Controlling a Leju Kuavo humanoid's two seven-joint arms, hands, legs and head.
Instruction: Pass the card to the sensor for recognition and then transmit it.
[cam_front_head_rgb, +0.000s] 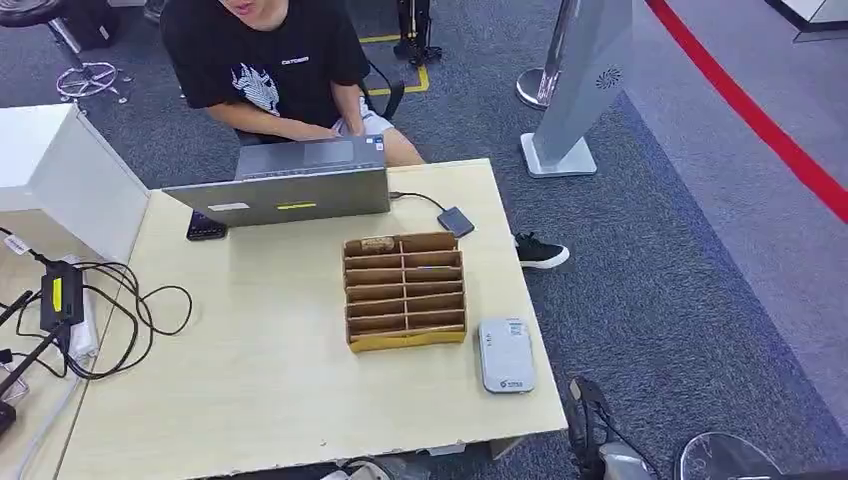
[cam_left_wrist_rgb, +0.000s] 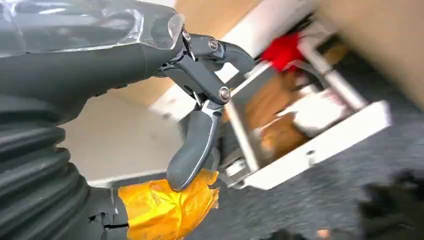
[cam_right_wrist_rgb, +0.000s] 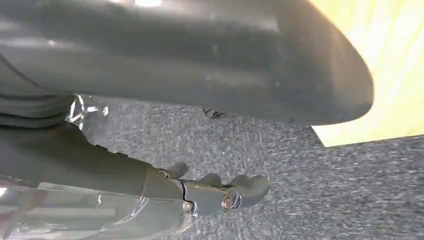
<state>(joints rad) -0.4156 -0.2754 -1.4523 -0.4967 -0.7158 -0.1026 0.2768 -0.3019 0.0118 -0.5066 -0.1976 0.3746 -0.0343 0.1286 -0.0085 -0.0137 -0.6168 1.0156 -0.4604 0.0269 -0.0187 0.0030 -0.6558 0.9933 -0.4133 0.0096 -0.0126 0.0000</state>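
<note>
A cardboard slotted organizer (cam_front_head_rgb: 405, 290) stands in the middle of the pale wooden table (cam_front_head_rgb: 270, 370). A small brownish card (cam_front_head_rgb: 377, 245) lies in its far left slot. The grey sensor box (cam_front_head_rgb: 505, 355) lies flat just right of the organizer's near corner. My right hand (cam_front_head_rgb: 598, 432) hangs below the table's right front corner. In the right wrist view its fingers (cam_right_wrist_rgb: 225, 192) hold nothing above the grey carpet. My left hand (cam_left_wrist_rgb: 200, 100) hangs low with its thumb (cam_left_wrist_rgb: 192, 150) apart from the fingers and nothing in it.
A person sits behind an open laptop (cam_front_head_rgb: 290, 185) at the far edge. A phone (cam_front_head_rgb: 205, 227) lies beside it, and a small adapter (cam_front_head_rgb: 455, 221) on a cable. A black power brick and tangled cables (cam_front_head_rgb: 90, 310) cover the left side. A white box (cam_front_head_rgb: 70, 175) stands far left.
</note>
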